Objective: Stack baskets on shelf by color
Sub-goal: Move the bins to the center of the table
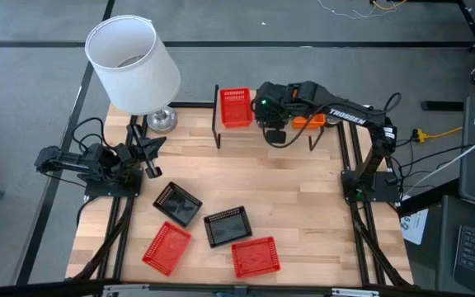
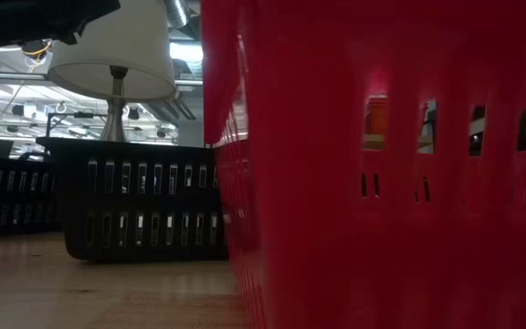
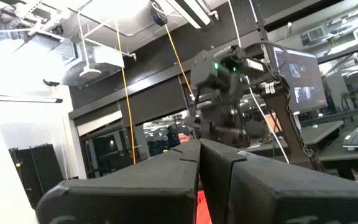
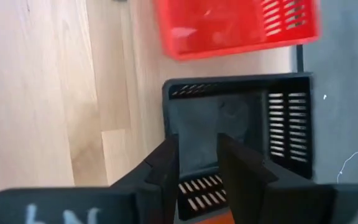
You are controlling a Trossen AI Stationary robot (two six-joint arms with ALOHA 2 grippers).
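The shelf [image 1: 252, 132] stands at the table's far edge. On it sit a red basket [image 1: 235, 107] at its left end, a black basket [image 4: 241, 124] in the middle and an orange basket [image 1: 309, 121] at its right end. My right gripper [image 4: 197, 158] is open and hovers over the black basket, its fingers above the side nearest the orange one; in the high view it hides that basket. Two black baskets [image 1: 177, 203] [image 1: 227, 225] and two red ones [image 1: 166, 247] [image 1: 256, 256] lie on the near table. My left gripper [image 1: 143, 153] waits shut at the left edge.
A lamp with a white shade [image 1: 133, 62] and metal base [image 1: 162, 120] stands at the far left corner beside the shelf. In the low view a red basket [image 2: 382, 183] fills the right half, with black baskets [image 2: 144, 196] behind. Bare wood lies mid-table.
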